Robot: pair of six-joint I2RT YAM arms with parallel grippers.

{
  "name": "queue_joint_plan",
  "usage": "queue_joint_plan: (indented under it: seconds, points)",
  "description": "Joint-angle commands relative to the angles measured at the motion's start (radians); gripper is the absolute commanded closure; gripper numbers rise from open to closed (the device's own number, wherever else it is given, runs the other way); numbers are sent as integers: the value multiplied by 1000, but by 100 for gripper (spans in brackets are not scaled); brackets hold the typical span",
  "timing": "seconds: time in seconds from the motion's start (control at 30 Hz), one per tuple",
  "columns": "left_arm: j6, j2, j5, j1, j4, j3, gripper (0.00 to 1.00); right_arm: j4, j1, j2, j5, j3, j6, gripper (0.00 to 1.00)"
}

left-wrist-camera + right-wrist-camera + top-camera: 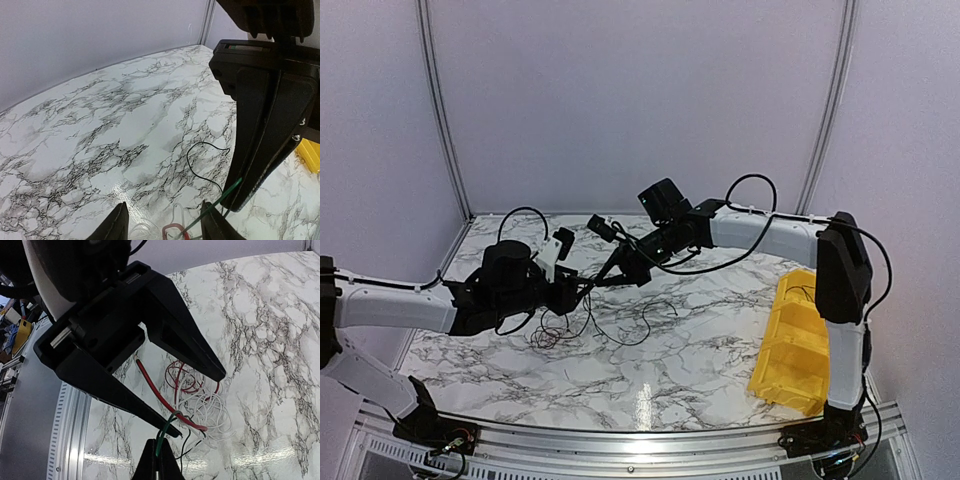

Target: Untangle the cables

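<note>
Top view: cables (605,322) sprawl mid-frame, left gripper (584,290) and right gripper (602,281) meeting just above. Left wrist: my left jaws stand spread; lower right, the right pinches a green wire (220,199). Right wrist: a red wire (160,397) crosses that gap. Mid-separation, I reckon; next, close on red, pull apart gently.

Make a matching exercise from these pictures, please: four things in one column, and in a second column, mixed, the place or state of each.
1. green wire
2. white wire
3. yellow bin
4. left gripper

A. jaws apart
B. coiled on the table
C. pinched by the right gripper
D. at the table's right side

Pairs: 1-C, 2-B, 3-D, 4-A
</note>
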Motion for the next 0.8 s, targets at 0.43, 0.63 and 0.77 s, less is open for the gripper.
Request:
queue_joint_plan:
  seconds: [0.43,0.63,0.77]
  points:
    - [8,282,-115,0,49,128,49,-169,4,-165,-122,222,-106,100]
    - [-8,377,-117,1,115,98,49,-193,-61,-259,-107,397,-116,100]
    - [-17,399,-116,12,125,96,50,-193,-117,-309,-90,464,-130,100]
